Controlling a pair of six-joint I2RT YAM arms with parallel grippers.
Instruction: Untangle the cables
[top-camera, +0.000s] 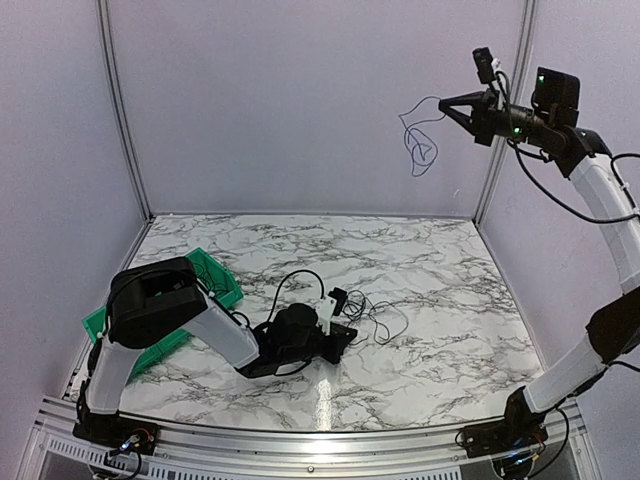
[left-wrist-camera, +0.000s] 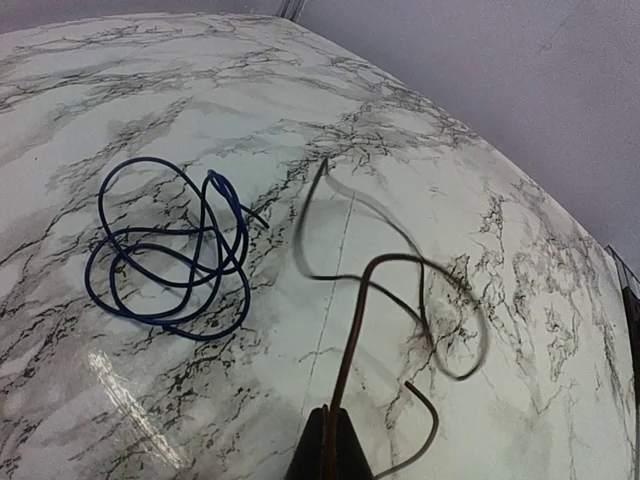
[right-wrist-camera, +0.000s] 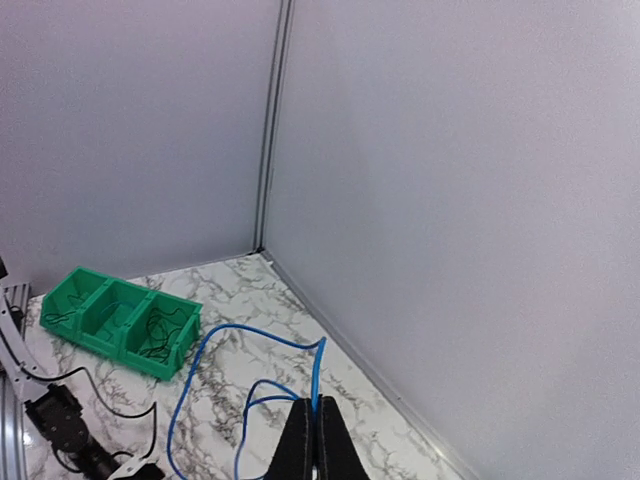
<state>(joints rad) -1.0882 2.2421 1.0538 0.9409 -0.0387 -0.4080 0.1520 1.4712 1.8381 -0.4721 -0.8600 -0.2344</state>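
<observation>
**Editor:** What does the overhead view show?

**Operator:** My right claw (top-camera: 442, 100) is raised high over the marble desk (top-camera: 430, 260), well off to the far side from the green bin (top-camera: 215, 265). It is clenched on a blue cable (top-camera: 418, 145). The cable dangles from the tips in loose loops and touches nothing below.

**Editor:** And your other arm?

**Operator:** My left claw (left-wrist-camera: 328, 432) lies low on the desk, a short way from the green bin toward the desk's middle. Its tips are pinched tight on a dark cable (left-wrist-camera: 345, 360). That cable rises from the tips and wanders off in open bends across the marble, away from the bin.

**Editor:** Is anything lying loose?

**Operator:** A blue coil (left-wrist-camera: 175, 245) rests slack on the desk beyond my left claw, on the side away from the bin. It lies near the dark cable. My left wrist camera shows a strip of bare marble between the two, so I read them as apart.

**Editor:** What is in the bin itself?

**Operator:** From my right wrist camera I see three compartments in a row. Thin black wires (right-wrist-camera: 155, 335) are tangled in one end compartment. There seems to be a smaller wisp at the other end, but it is too small for me to tell.

**Editor:** Is either claw loose?

**Operator:** Neither. Each grips its own cable.
</observation>
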